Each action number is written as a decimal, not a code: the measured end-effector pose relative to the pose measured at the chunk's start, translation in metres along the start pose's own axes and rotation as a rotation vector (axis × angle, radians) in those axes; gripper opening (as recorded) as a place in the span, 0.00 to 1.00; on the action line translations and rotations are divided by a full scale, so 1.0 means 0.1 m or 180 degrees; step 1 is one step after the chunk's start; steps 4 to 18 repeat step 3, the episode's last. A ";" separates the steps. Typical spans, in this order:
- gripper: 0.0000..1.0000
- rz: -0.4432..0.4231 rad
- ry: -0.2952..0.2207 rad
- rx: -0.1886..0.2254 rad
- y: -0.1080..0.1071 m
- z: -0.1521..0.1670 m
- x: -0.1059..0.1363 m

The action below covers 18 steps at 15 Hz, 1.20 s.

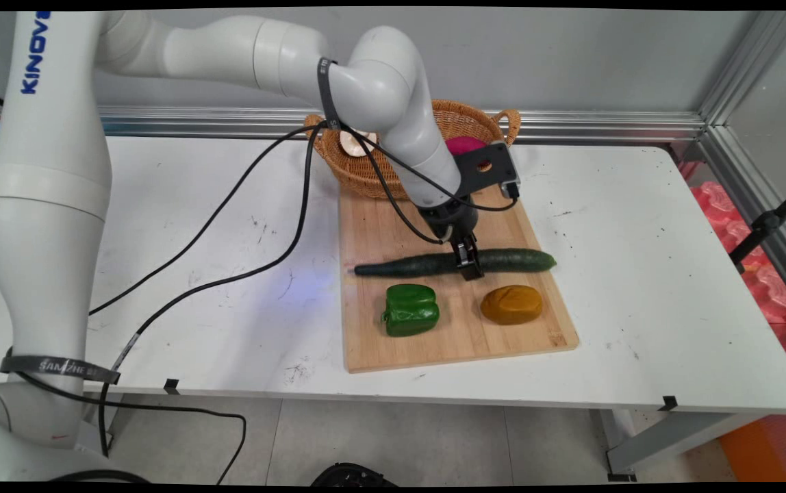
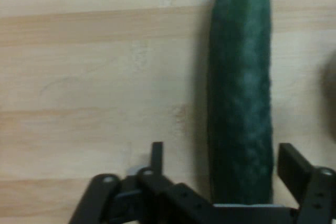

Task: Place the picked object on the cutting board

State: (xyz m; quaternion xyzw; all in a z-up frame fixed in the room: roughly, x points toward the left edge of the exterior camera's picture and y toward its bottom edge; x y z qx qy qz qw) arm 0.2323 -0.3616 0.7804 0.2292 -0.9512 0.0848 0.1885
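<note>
On the wooden cutting board (image 1: 379, 233), closest to the table's (image 1: 194, 205) near edge, lie a green bell pepper (image 1: 411, 309) and, well apart from it toward the table's right end, a rounded yellow-brown item (image 1: 511, 304) that may be a potato. Just behind them a long dark cucumber (image 1: 420, 266) lies across the board, parallel to the near edge.

The gripper (image 1: 468, 268) is down at the cucumber, somewhat right of its middle. Its fingers are spread and stand on either side of the cucumber. Neither is pressed against the skin, so nothing is held.

Behind the board, at the table's far edge, stands a wicker basket (image 1: 359, 171). In it are a magenta item (image 1: 465, 145) and a pale one (image 1: 352, 142), both partly hidden by the arm.

The main view gives the whole layout, but it shows the fingers only as one dark shape crossing the cucumber. The hand view settles the matter. It shows bare wood between the cucumber (image 2: 240, 103) and one finger (image 2: 156, 153), and the other finger (image 2: 292, 165) just beside the near flank of the cucumber. The pepper and basket lie outside that view.
</note>
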 end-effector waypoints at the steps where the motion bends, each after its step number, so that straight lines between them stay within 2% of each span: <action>1: 1.00 -0.0005 0.0003 -0.0009 0.00 0.02 0.00; 18: 1.00 -0.0009 0.0008 -0.0022 0.00 0.05 -0.01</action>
